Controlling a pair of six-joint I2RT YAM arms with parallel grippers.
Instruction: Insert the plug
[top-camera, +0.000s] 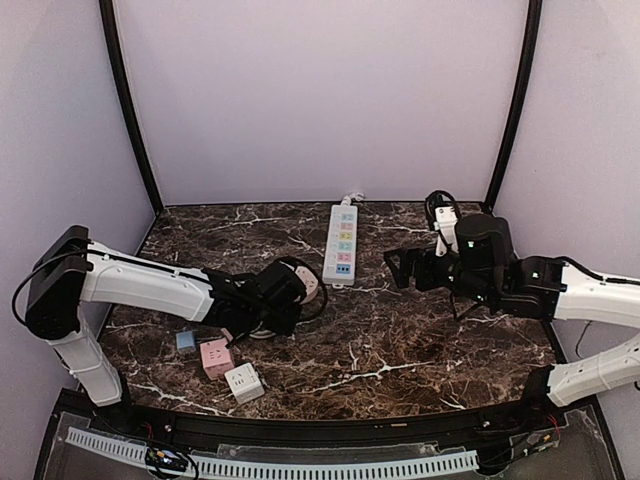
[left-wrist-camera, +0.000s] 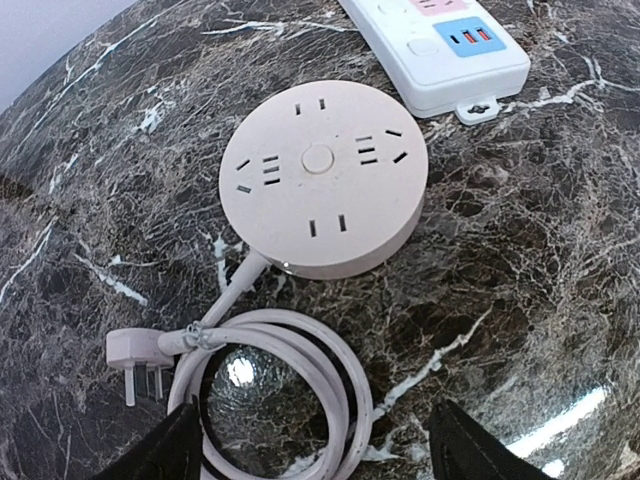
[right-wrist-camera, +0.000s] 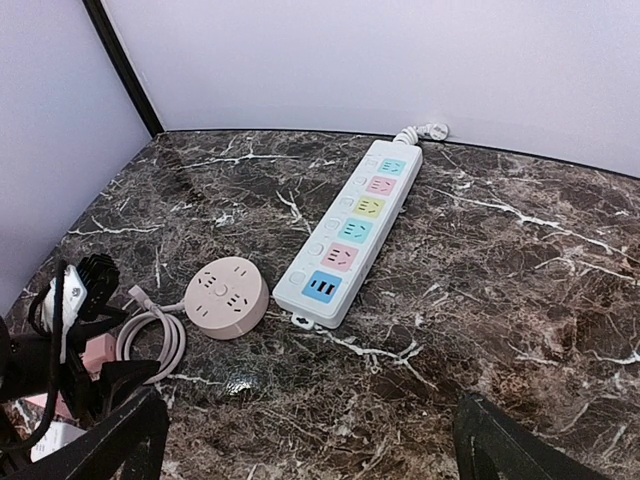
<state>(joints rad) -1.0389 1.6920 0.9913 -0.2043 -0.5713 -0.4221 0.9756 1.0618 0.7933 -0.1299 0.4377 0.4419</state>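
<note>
White three-pin plug lies flat on the dark marble desk, left of centre, beside its coiled white cable, not inserted. Left gripper above the cable: fingers wide, empty. Right gripper: wide, empty.

Open worktop runs from the power strip to the right edge. Left of the strip's near end, the round socket, its coiled cable and plug obstruct passage. Four cube adapters crowd the front-left corner.

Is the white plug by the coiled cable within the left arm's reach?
Likely yes: the left gripper hangs open just above the cable coil, and the plug lies uncovered beside it.
</note>
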